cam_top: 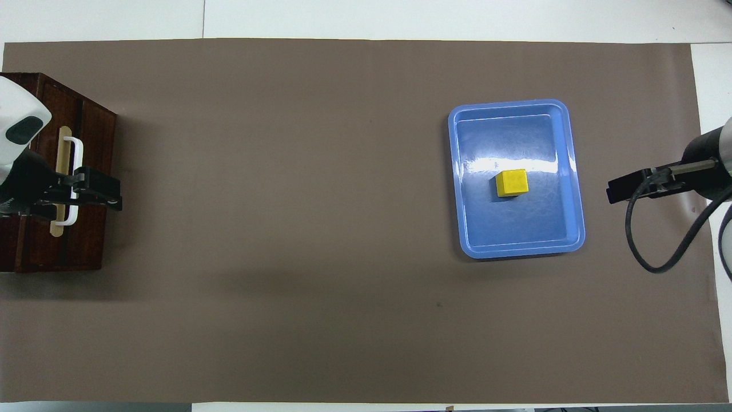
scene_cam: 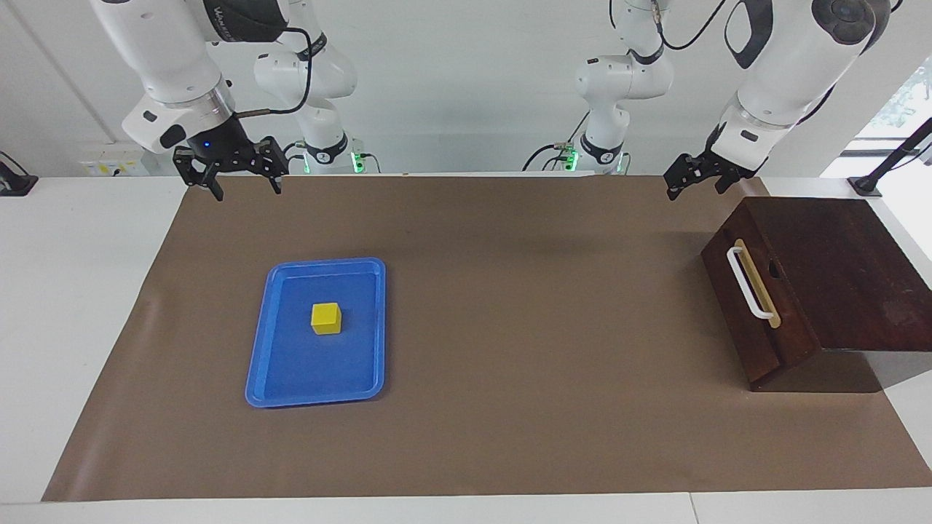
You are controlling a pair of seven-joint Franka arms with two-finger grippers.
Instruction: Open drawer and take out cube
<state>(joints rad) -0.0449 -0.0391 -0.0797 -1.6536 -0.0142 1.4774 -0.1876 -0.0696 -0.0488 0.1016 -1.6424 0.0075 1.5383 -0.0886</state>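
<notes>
The drawer (scene_cam: 757, 313) sits shut in its dark wooden box at the left arm's end of the table, its white handle (scene_cam: 750, 284) facing the table's middle. The yellow cube (scene_cam: 326, 318) rests in a blue tray (scene_cam: 313, 375), apart from both grippers. My left gripper (scene_cam: 693, 191) hangs open in the air above the drawer front; from overhead the left gripper (cam_top: 111, 191) overlaps the handle (cam_top: 76, 157). My right gripper (scene_cam: 247, 192) hangs open and empty, fingers down, over the right arm's end of the mat. The overhead view also shows the cube (cam_top: 511, 183) and the right gripper (cam_top: 616, 190).
A brown mat (scene_cam: 510, 327) covers most of the white table. The blue tray (cam_top: 514, 232) lies toward the right arm's end. The dark wooden box (cam_top: 91, 252) stands at the mat's edge at the left arm's end.
</notes>
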